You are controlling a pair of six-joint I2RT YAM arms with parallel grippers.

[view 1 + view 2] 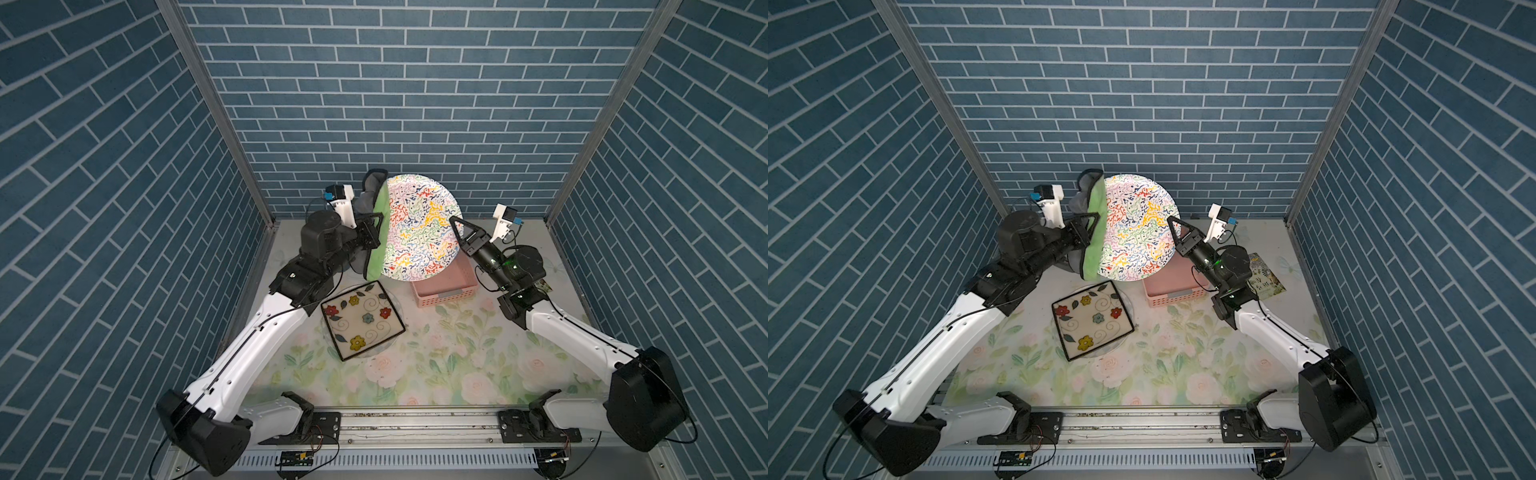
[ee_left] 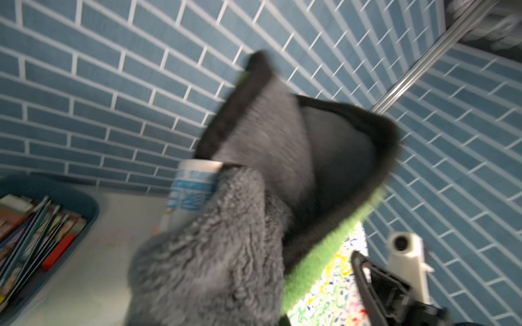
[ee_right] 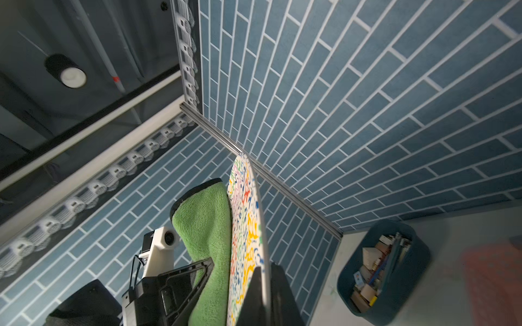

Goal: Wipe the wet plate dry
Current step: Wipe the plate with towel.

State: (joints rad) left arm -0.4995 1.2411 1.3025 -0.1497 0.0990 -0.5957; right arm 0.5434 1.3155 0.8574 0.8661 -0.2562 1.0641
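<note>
**Round plate held on edge, cloth on its face**

Two arms were up over the far edge of the tabletop (image 1: 457, 365). The right gripper (image 1: 454, 222) was pinching the rim of the one round squiggle-patterned plate (image 1: 419, 228), jaws tight on its edge. The plate stood nearly upright in the air, partly above a single pink basket (image 1: 444, 286). The left gripper (image 1: 376, 230) was clamped on one green-and-grey cloth (image 1: 374, 257), whose green side lay flat against the plate's face along the edge opposite the right gripper. A second plate, the square flowered plate (image 1: 362, 319), lay flat on the tabletop nearer the left arm. One blue bin (image 3: 389, 271) of odds and ends showed in the right wrist view. The left wrist view was blurred.
</note>
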